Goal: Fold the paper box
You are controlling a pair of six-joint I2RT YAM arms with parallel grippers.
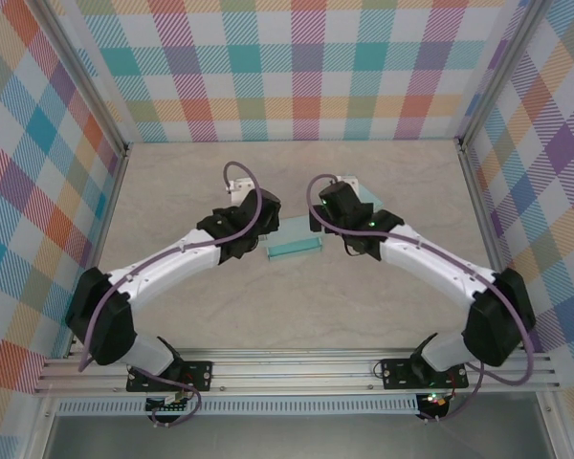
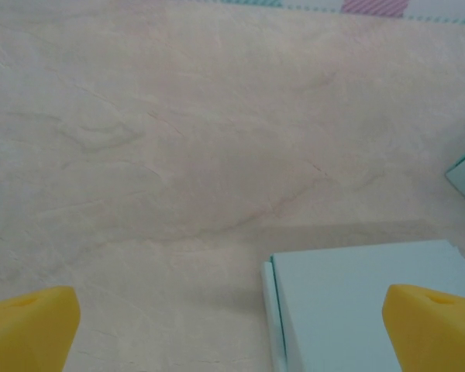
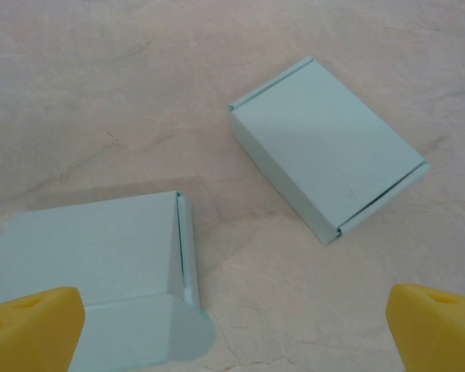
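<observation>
Left gripper (image 2: 232,333) and right gripper (image 3: 232,329) are both held wide apart, with nothing clasped. The paper box (image 3: 101,256) is seen mid-table between them, lying low, its rounded flap (image 3: 187,335) not yet tucked in. It is judged light, thin, easily creased and apt to slide on the smooth table (image 2: 139,155). Hold is best taken at the flap edge while the body is pinned. A closed box (image 3: 329,147) lies farther off. Contents of either cannot be seen.

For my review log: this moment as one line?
left gripper open, holding nothing | right gripper open, holding nothing | paper box on table, flap untucked | second box closed, lying apart
</observation>
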